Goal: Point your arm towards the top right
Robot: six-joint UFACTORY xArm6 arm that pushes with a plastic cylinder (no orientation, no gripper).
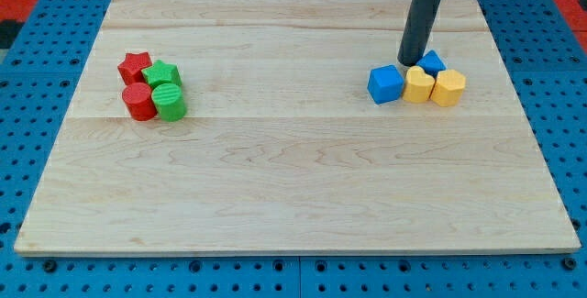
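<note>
The tip, a bare rod clamping nothing, touches the board just above the blue cube. The move seems unfinished: next, slide toward the top-right corner, past the blue triangle.

On the wooden board, my tip rests just above the blue cube, seemingly touching the small blue block beside two yellow blocks.

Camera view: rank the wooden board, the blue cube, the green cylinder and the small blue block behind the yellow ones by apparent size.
1. Wooden board, by far.
2. Blue cube and green cylinder: look alike, no ranking.
3. Small blue block, though partly hidden by the yellow blocks, with my tip just left of it.
</note>
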